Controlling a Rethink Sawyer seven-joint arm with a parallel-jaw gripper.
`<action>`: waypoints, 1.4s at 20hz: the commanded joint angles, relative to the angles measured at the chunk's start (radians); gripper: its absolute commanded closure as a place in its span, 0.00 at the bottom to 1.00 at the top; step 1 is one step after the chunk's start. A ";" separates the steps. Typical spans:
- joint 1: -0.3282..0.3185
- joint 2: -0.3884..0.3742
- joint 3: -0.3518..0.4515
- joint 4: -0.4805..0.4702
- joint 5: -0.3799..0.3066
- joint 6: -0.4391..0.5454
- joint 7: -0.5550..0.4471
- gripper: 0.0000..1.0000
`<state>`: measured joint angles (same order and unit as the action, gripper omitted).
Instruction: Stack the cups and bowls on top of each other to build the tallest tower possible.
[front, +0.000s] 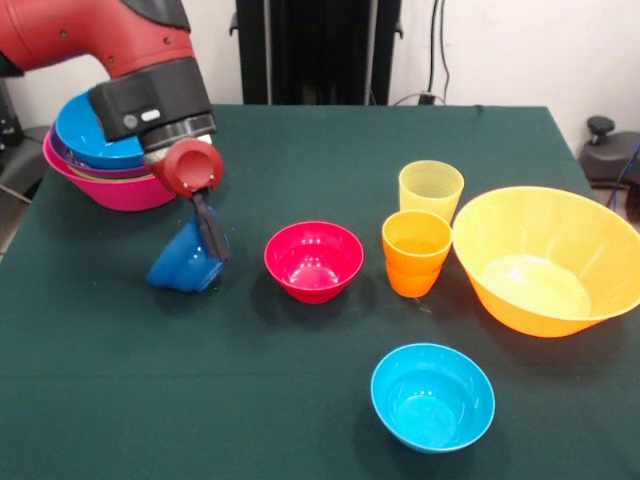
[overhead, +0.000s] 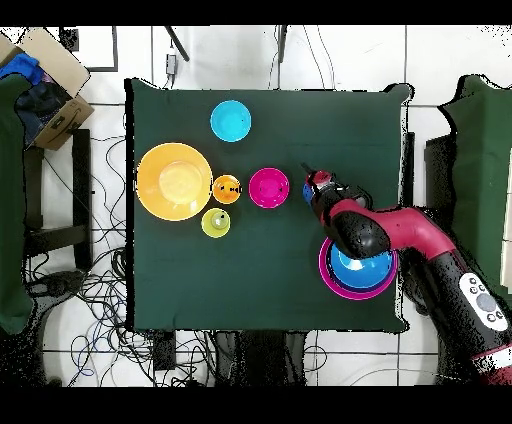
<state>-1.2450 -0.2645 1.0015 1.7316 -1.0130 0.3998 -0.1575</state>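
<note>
I have the gripper (front: 211, 238) clamped on the rim of the dark blue bowl (front: 185, 263), which is tipped on its side against the green table (front: 300, 400). Behind the gripper, the tower (front: 100, 165) has a sky blue bowl (front: 90, 135) nested in the pink one. The red bowl (front: 313, 260), orange cup (front: 415, 252), yellow cup (front: 430, 190), large orange bowl (front: 545, 260) and cyan bowl (front: 432, 396) all sit empty beyond it.

Large glossy orange plastic bowl (overhead: 174, 181) left on dark green table (overhead: 260, 270); small orange cup (overhead: 227, 188) and pale yellow tumbler (overhead: 215, 223) just beside; round red bowl (overhead: 269, 187) near centre.
</note>
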 joint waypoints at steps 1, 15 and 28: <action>0.078 0.061 -0.131 -0.100 0.010 0.128 0.037 0.00; 0.119 -0.244 -0.005 0.019 0.083 0.149 0.003 0.00; 0.082 -0.415 0.088 0.133 0.140 0.109 -0.044 0.00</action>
<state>-1.1930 -0.6147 1.0876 1.7622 -0.8323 0.4096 -0.1575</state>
